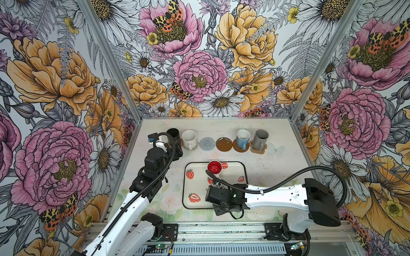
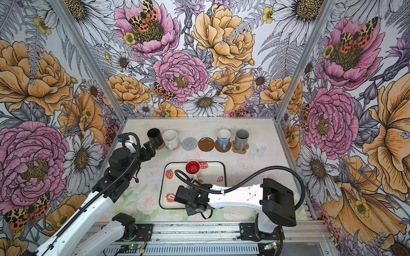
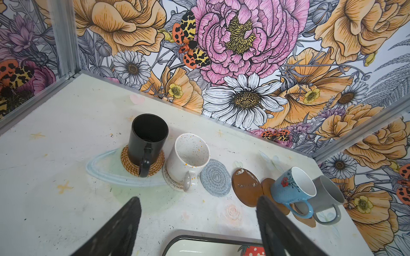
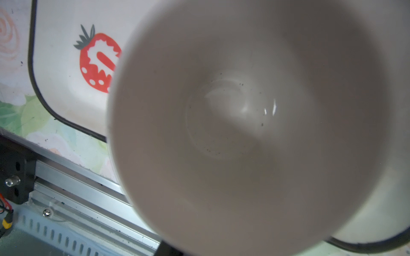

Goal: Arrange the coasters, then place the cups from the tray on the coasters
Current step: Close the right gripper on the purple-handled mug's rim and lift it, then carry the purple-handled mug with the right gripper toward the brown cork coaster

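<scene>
Left pincer (image 3: 198, 199): open, empty, near black mug (image 3: 147, 137) on rattan coaster (image 3: 127, 159).
Right pincer: hidden, low above tray (image 1: 197, 186); grip cannot be told.
Pale-inside cup (image 4: 244, 122): fills right wrist view, over tray corner.

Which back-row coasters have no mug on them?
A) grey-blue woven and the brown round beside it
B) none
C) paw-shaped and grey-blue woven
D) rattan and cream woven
A: the grey-blue woven coaster and the brown round coaster beside it lie bare between the white speckled mug and the light blue mug.
</scene>
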`<action>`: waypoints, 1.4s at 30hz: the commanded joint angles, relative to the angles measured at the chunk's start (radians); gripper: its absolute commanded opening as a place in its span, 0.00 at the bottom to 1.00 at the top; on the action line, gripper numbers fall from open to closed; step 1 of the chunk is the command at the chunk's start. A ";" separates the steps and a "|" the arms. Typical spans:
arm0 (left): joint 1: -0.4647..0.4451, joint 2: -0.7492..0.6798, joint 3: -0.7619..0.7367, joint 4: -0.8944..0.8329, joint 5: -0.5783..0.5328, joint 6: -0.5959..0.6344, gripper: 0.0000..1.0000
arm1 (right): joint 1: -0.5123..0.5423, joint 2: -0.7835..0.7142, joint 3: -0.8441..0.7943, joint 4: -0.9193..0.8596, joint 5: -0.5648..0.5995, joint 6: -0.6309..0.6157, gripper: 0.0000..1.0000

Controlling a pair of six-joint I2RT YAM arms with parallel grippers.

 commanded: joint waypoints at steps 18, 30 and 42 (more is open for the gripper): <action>0.021 0.003 -0.020 0.018 0.028 -0.018 0.83 | -0.015 0.026 -0.006 0.018 0.009 0.022 0.18; 0.027 -0.010 -0.026 0.018 0.025 -0.020 0.83 | -0.028 -0.055 -0.048 0.014 0.022 0.016 0.00; 0.032 -0.005 -0.029 0.022 0.028 -0.021 0.83 | -0.047 -0.178 -0.093 -0.017 0.059 0.003 0.00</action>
